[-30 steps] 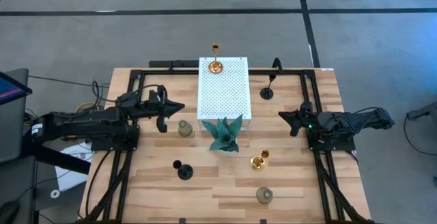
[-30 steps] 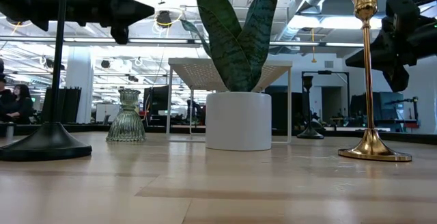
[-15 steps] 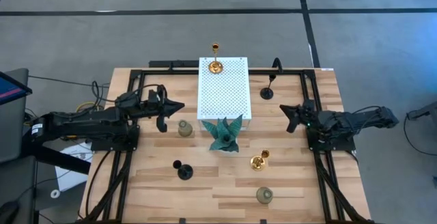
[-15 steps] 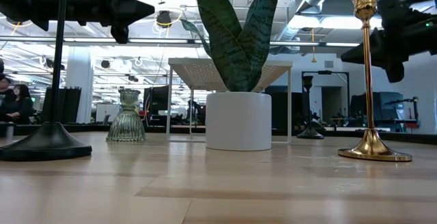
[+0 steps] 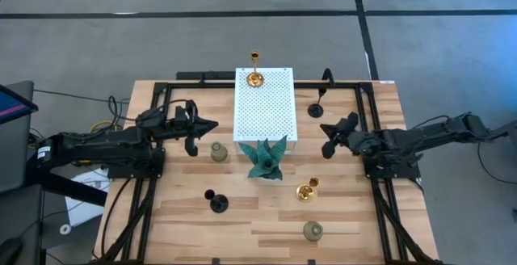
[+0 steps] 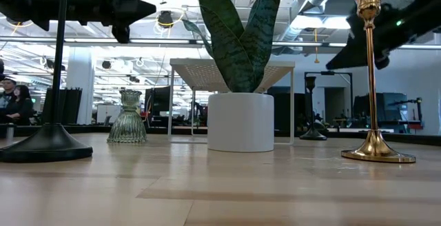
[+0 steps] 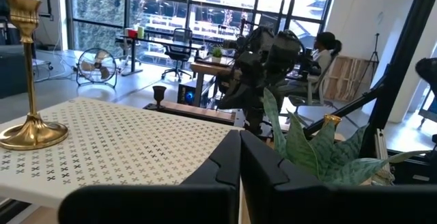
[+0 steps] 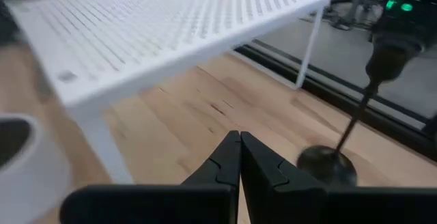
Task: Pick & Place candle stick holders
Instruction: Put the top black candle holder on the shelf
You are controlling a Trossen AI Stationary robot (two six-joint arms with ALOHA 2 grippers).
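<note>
Holder [image 5: 254, 69] on shelf [image 5: 266, 111] (far edge); plant [image 5: 266, 158] before shelf.

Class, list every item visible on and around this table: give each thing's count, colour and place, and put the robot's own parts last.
Gold candle stick holders: 2, shiny gold; one on the shelf's far end, one on the table right of the plant.
Black candle stick holders: 2, black; far right, near left.
Glass candle stick holders: 2, grey-green; beside the left gripper, near edge.
Perforated shelf: 1, white, table centre.
Potted plant: 1, teal leaves, before the shelf.
Left gripper: shut, left of the shelf.
Right gripper: shut, right of the shelf.
</note>
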